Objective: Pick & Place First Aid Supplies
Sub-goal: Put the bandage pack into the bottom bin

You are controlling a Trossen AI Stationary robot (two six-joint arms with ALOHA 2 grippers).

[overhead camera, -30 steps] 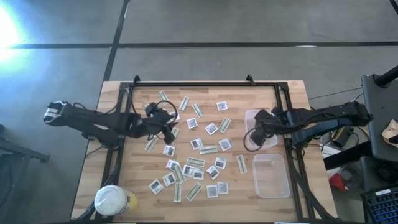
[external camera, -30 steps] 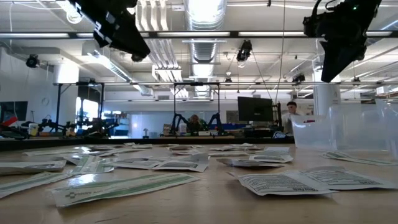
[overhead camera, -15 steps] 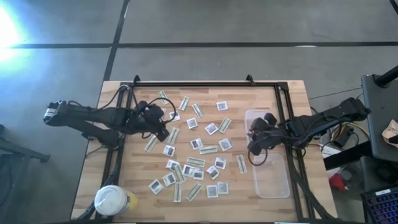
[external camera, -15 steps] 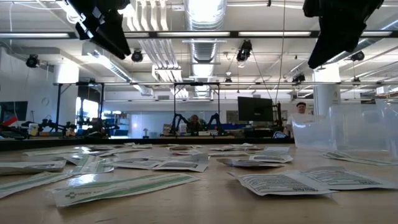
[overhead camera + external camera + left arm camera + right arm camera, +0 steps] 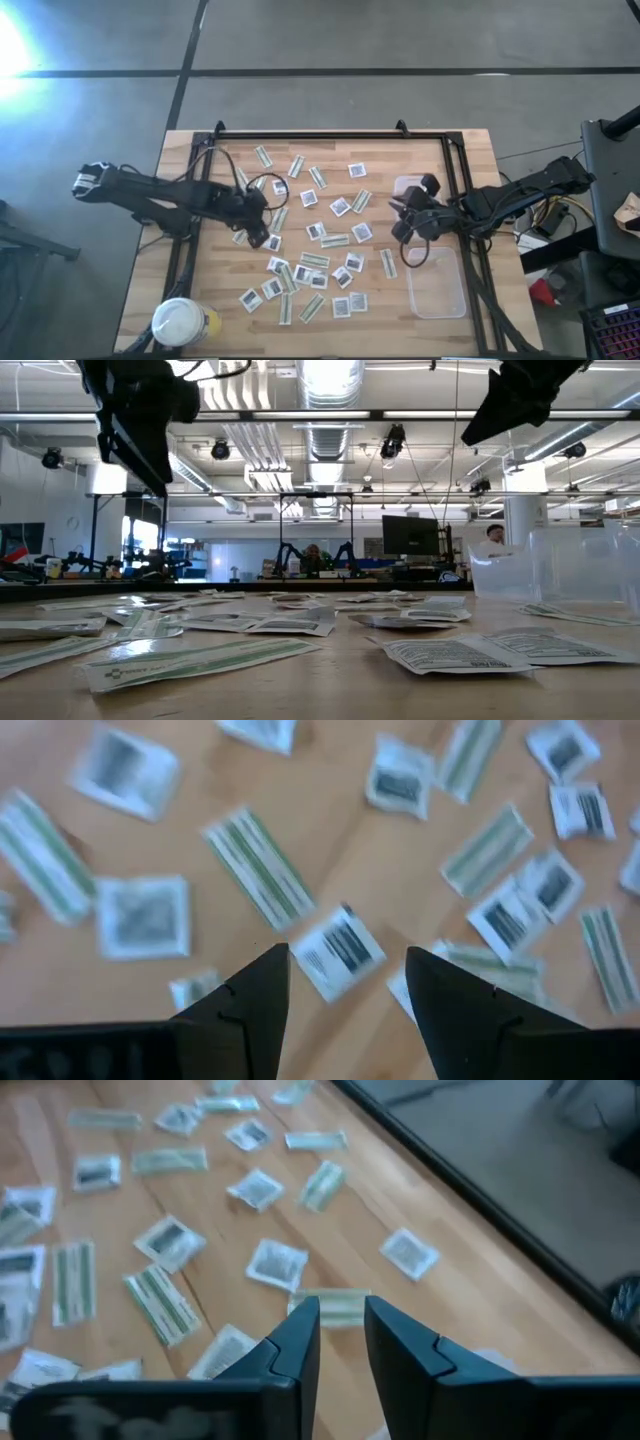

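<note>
High view: the first aid supplies [image 5: 312, 262], square white packets and narrow green-and-white strips, lie scattered across the middle of the bench [image 5: 470, 145]. The left gripper [image 5: 262, 228] hangs over the packets toward the left edge; the right gripper [image 5: 400, 222] hangs between the spread and two clear tubs [image 5: 437, 282] at the right edge. A white-lidded jar [image 5: 182, 324] stands at the near left corner.

Low view: packets lie flat on the bench; both arms hang above.

Left wrist view: fingers [image 5: 250, 1010] wide apart, empty, over a square packet [image 5: 340, 951].

Right wrist view: fingers [image 5: 296, 1342] narrowly parted, holding nothing, above a strip [image 5: 333, 1308].
</note>
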